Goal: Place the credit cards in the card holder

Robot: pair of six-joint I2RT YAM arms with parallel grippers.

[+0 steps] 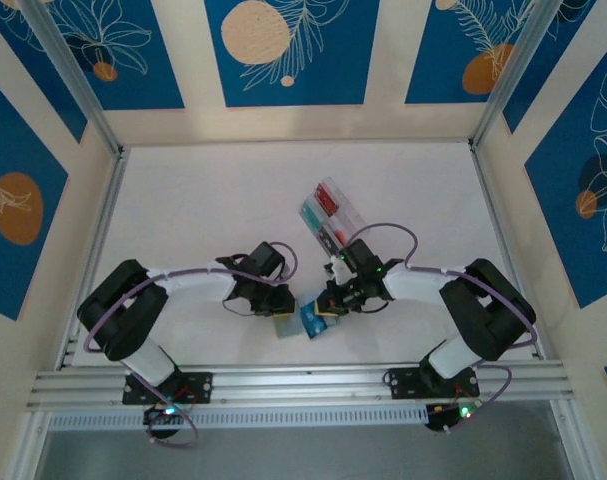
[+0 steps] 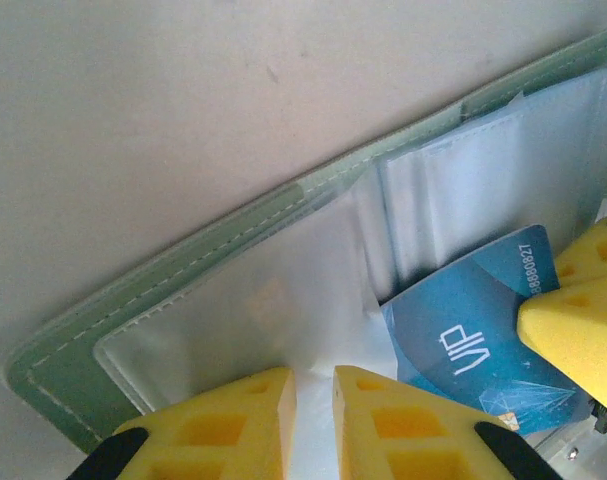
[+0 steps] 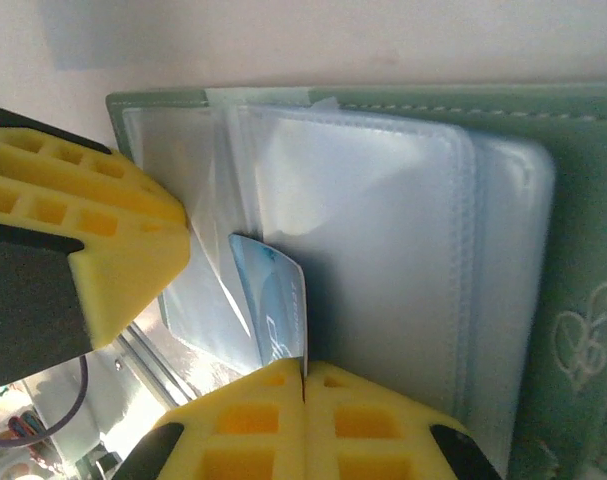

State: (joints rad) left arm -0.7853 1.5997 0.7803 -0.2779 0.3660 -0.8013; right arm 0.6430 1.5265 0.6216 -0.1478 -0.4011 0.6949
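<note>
Near the front edge of the tabletop (image 1: 203, 200), midway between the two arm bases, the card holder (image 2: 183, 290) lies opened out flat with its clear sleeves (image 3: 383, 230) facing up. A teal card (image 2: 473, 350) printed "VIP" has one corner at the mouth of a sleeve beside the fold, but most of it is outside, so I judge this insertion as begun and not finished. No card can be seen seated in any of the sleeves on show. Toward the middle of the tabletop a clear box (image 1: 335, 215) holds what look like further cards, a red one (image 1: 327, 200) among them, so most of the task seems to be left.

The right fingers (image 3: 373, 420) are clenched together on the near edge of the teal card, holding it on edge and slanted toward the sleeve. The left fingers (image 2: 253, 420) stand only narrowly apart at the near edge of the card holder, with sleeve material running down between them; they are still part open and not pinching the holder.

Both arms reach out from the front edge with elbows spread outward and forearms turned in toward each other. Their wrists nearly meet low over the card holder.
</note>
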